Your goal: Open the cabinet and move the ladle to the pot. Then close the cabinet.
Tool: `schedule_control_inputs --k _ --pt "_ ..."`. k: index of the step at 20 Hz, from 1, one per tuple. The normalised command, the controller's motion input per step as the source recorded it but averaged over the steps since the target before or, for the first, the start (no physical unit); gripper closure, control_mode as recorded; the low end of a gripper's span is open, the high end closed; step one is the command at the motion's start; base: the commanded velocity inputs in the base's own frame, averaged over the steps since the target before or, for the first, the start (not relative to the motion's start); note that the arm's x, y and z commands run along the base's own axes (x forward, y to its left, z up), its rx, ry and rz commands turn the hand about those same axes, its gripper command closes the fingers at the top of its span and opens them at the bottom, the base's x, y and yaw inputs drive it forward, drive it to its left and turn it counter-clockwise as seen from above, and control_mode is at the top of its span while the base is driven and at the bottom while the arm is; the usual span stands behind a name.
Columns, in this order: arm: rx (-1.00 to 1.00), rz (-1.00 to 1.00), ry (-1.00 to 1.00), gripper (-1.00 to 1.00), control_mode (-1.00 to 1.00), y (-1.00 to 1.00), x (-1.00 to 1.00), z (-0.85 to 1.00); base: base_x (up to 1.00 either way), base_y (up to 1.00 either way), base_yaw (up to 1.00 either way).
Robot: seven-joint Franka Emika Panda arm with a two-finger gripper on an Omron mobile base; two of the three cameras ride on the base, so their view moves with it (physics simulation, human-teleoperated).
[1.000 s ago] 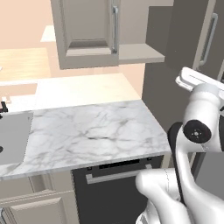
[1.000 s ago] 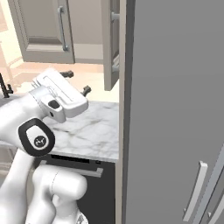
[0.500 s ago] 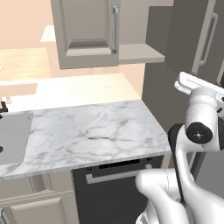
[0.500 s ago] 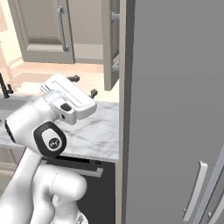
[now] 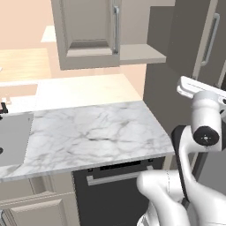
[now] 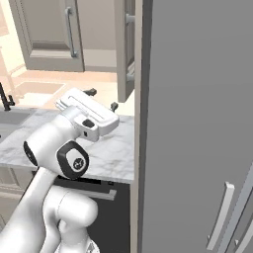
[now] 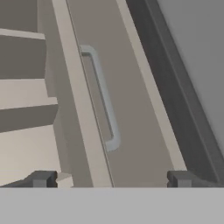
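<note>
The cabinet point(image 5: 84, 31) hangs above the counter. Its left door point(image 6: 47, 29) is shut and its right door point(image 6: 124, 49) stands swung out, edge-on to the right base view. In the hand view that right door's silver bar handle point(image 7: 103, 96) runs up the middle, with inner shelf boards point(image 7: 22, 92) to its left. My gripper point(image 6: 102, 99) hovers over the counter's right end, just short of the open door, jaws open and empty. Its fingertips point(image 7: 41, 178) stand wide apart either side of the handle, short of it. The ladle and the pot are out of view.
A marble counter point(image 5: 88, 132) runs left to a sink point(image 5: 13, 137) with a dark faucet point(image 6: 5, 99). A tall dark grey unit point(image 6: 197, 123) walls off the right side, close to my arm. A dark appliance front point(image 5: 114, 185) sits below the counter.
My hand has moved a little to the right, closer to the open right door. The jaws have stayed open, and nothing else has moved.
</note>
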Motion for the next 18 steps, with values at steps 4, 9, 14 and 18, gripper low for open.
schedule_control_inputs --k 4,9,14,18 --pt "-0.01 0.07 0.0 -1.0 -1.0 -0.08 0.27 -0.03 0.0 0.0 0.0" --pt "-0.02 0.07 0.0 -1.0 -1.0 -0.01 0.27 -0.06 0.0 0.0 0.0" --pt "-0.02 0.06 0.0 -1.0 -1.0 -0.01 0.26 -0.04 0.0 0.0 0.0" --pt "-0.03 0.06 0.0 -1.0 -1.0 -0.08 0.18 -0.01 0.0 0.0 0.0"
